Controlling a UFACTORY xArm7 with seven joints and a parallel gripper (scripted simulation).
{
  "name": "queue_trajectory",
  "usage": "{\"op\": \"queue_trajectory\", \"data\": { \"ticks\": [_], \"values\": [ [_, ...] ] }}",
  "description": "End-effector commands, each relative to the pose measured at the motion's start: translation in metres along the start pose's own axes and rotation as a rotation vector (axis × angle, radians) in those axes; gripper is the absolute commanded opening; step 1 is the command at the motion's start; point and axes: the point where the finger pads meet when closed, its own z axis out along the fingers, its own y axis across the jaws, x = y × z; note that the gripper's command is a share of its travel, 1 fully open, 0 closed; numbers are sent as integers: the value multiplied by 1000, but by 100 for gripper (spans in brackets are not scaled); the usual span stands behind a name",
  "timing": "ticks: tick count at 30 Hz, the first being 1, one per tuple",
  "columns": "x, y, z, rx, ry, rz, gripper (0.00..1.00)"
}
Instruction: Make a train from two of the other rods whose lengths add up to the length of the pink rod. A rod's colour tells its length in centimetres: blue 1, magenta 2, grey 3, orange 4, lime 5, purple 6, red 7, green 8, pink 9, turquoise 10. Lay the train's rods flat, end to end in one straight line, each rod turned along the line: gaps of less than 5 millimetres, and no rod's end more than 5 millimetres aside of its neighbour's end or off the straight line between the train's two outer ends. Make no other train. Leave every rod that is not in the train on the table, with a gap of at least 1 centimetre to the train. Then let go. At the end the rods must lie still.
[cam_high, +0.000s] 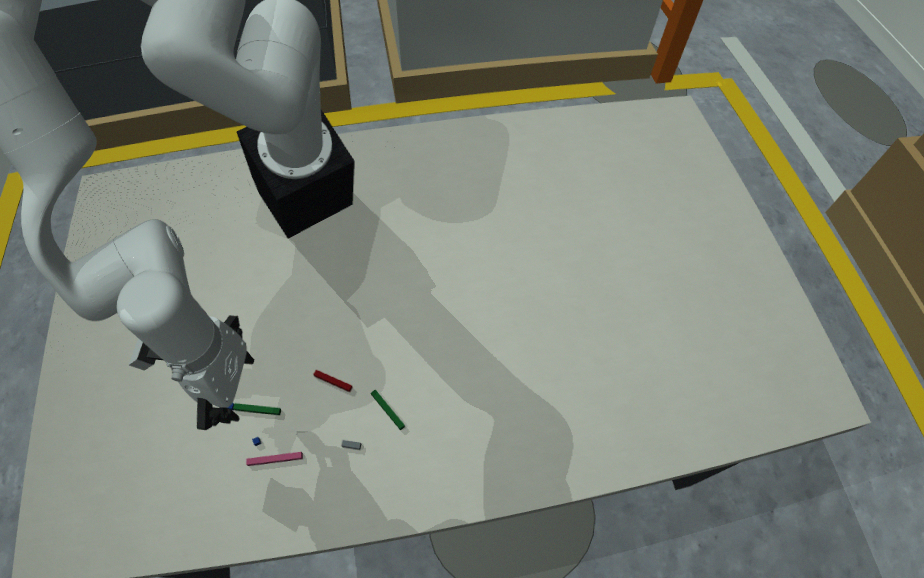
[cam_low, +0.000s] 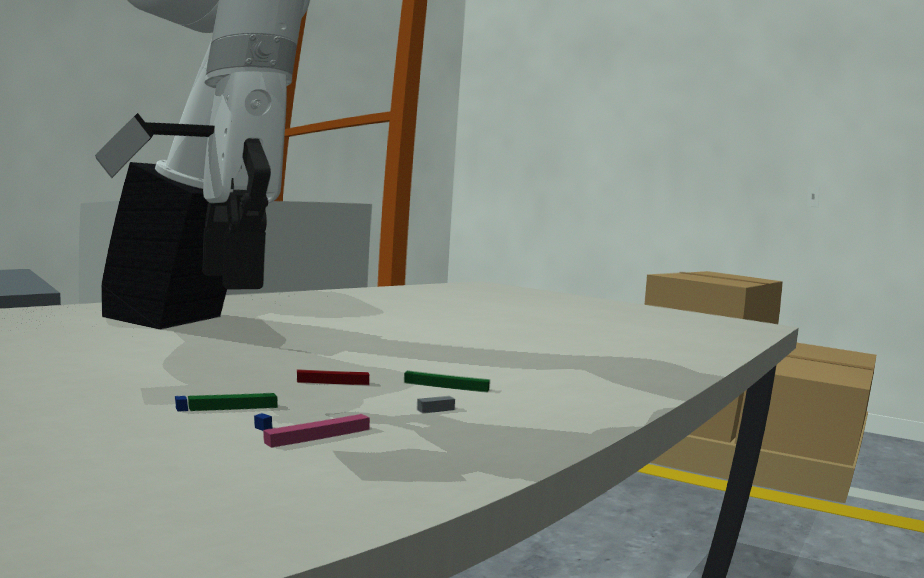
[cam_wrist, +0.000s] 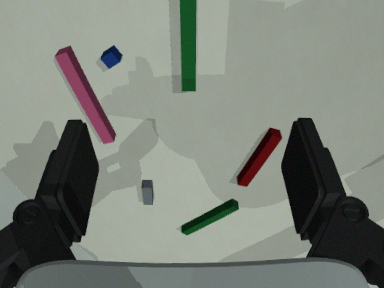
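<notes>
The pink rod (cam_high: 273, 458) lies flat near the table's front left; it also shows in the exterior view (cam_low: 316, 430) and the wrist view (cam_wrist: 84, 94). A green rod (cam_high: 256, 408) (cam_low: 232, 401) (cam_wrist: 188, 35) lies flat with a blue cube (cam_low: 181, 402) end to end at its far tip, in one line. A second blue cube (cam_high: 256, 440) (cam_wrist: 111, 56) lies loose between that green rod and the pink rod. My gripper (cam_high: 216, 412) (cam_low: 235, 252) (cam_wrist: 189, 142) is wide open and empty, raised above the table over the rods.
A red rod (cam_high: 332, 380) (cam_wrist: 259, 156), a second green rod (cam_high: 387, 409) (cam_wrist: 210, 216) and a grey rod (cam_high: 351, 444) (cam_wrist: 147, 191) lie apart to the right. The black arm base (cam_high: 296, 180) stands at the back. Cardboard boxes (cam_low: 715, 294) stand beyond the table's right edge.
</notes>
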Motion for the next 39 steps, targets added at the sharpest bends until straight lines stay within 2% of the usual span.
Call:
{"op": "queue_trajectory", "data": {
  "ticks": [1,7,13,15,24,29,39],
  "values": [
    [0,-1,-1,2,1,0,100],
    [0,-1,-2,2,1,0,100],
    [0,-1,-20,2,1,0,100],
    [0,-1,-20,2,1,0,100],
    [0,-1,-65,2,1,0,100],
    [0,-1,-82,2,1,0,100],
    [0,-1,-88,2,1,0,100]
  ]
}}
